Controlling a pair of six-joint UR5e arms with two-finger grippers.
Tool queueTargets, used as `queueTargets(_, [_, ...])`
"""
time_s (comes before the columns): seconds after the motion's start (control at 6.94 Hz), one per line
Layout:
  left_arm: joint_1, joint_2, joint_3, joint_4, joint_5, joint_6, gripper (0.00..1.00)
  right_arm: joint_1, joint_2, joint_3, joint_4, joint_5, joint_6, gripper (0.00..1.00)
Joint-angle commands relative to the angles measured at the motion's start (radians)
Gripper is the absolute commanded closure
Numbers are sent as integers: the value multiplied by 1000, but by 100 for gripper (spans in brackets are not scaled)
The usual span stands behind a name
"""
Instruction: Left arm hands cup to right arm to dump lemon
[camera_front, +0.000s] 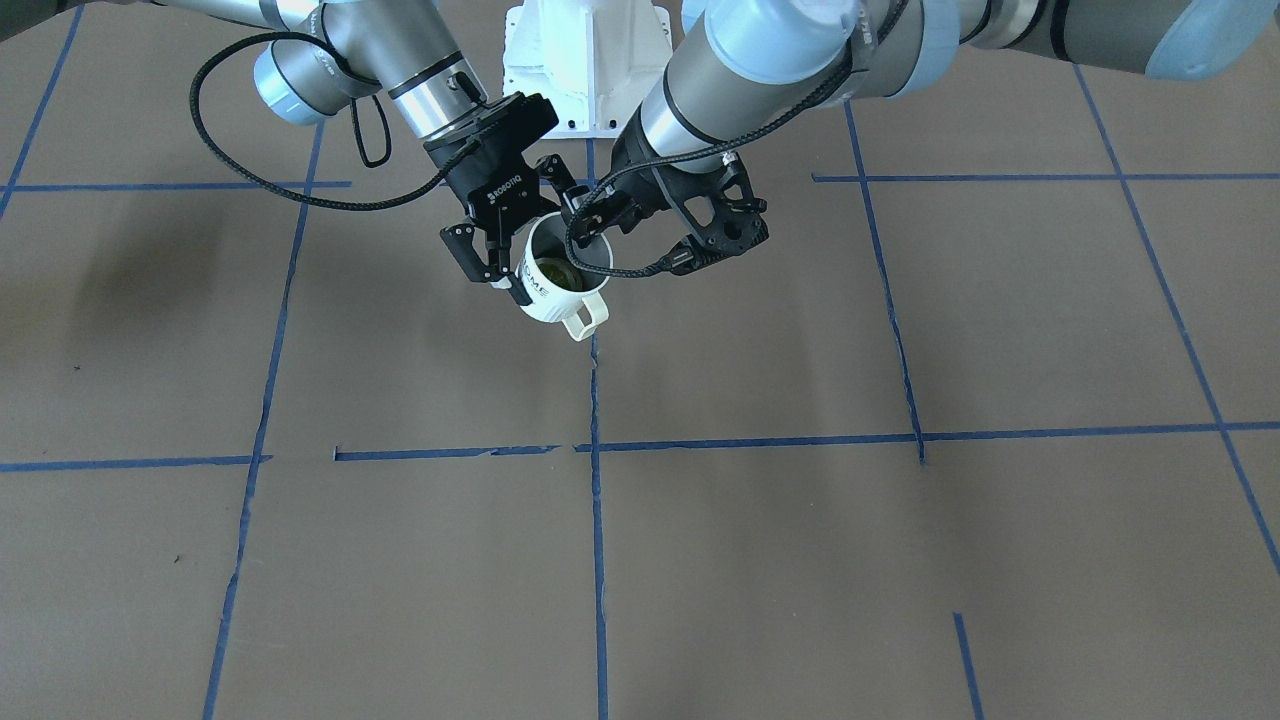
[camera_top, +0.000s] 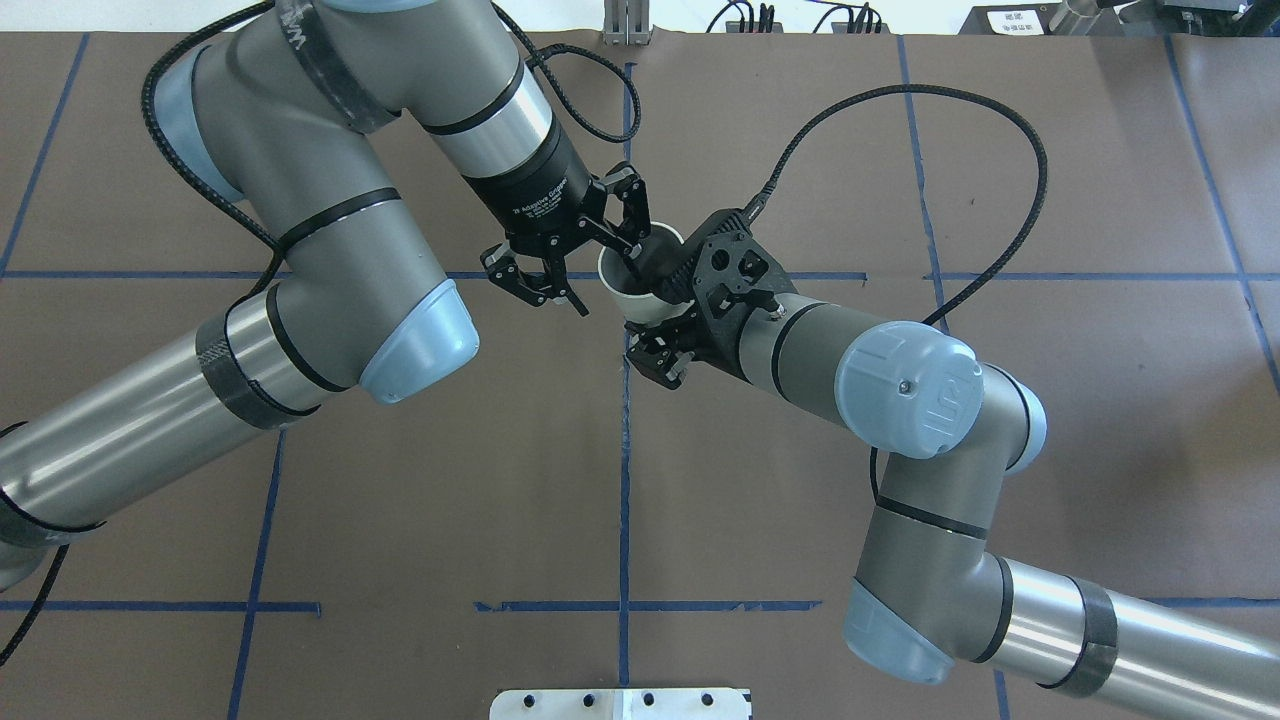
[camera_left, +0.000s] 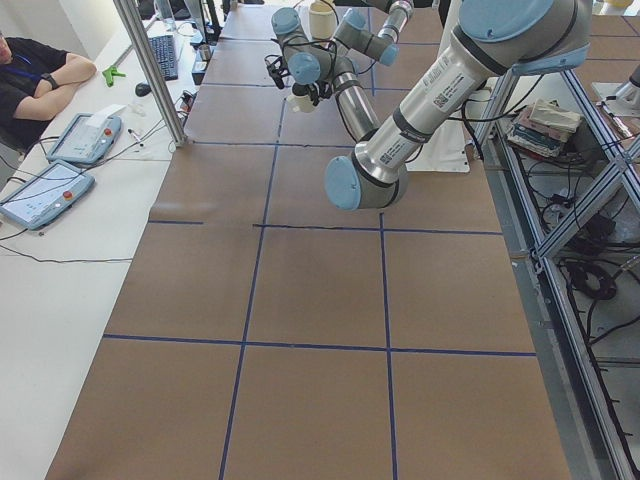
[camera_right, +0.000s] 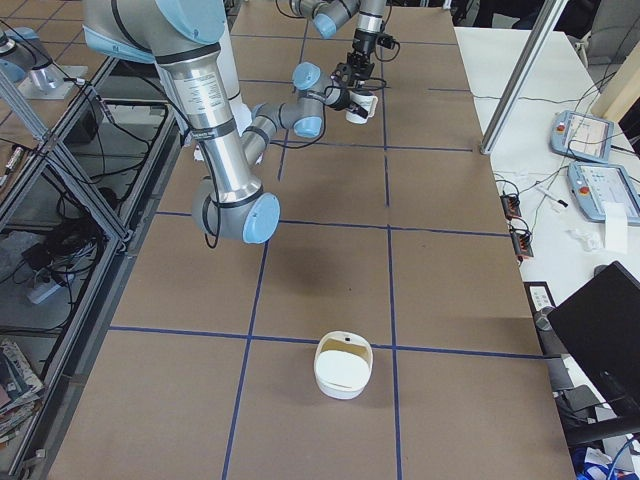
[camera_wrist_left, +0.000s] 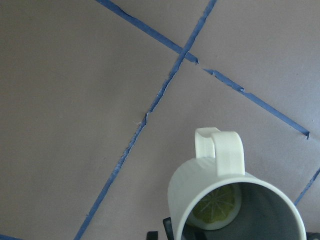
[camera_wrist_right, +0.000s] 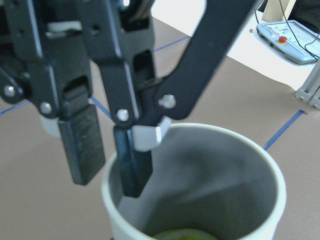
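The white "HOME" cup (camera_front: 555, 300) hangs above the table's middle, handle towards the operators. The yellow-green lemon (camera_front: 558, 272) lies in its bottom and also shows in the left wrist view (camera_wrist_left: 215, 207). My right gripper (camera_front: 543, 250), marked ROBOTIQ, straddles the cup body with a pad against the lettered side and appears shut on it. My left gripper (camera_top: 610, 292) comes down from above. Its jaws look spread, with one finger (camera_wrist_right: 132, 165) inside the rim and the other finger (camera_wrist_right: 82, 145) just outside the wall. The cup also shows in the overhead view (camera_top: 645, 300).
Brown table with blue tape lines (camera_front: 595, 450). The white robot base (camera_front: 590, 60) stands behind the grippers. A white bowl (camera_right: 343, 365) sits on the table towards the robot's right end. An operator (camera_left: 30, 70) and tablets (camera_left: 85, 135) are on the side desk.
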Motion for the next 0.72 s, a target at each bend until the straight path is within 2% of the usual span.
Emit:
queueTargets(0.0, [-41,20,-20,9,-37,10,0,0,-4,-2,0,0,0,75])
queueTargets(0.29, [-40,130,-57,16,-21,174,0,6,-5,-8,-8,9,3,75])
queueTargets(0.58, [-10,215,-106,22,117,305,0,38,-72,-5,-11,8,57,72])
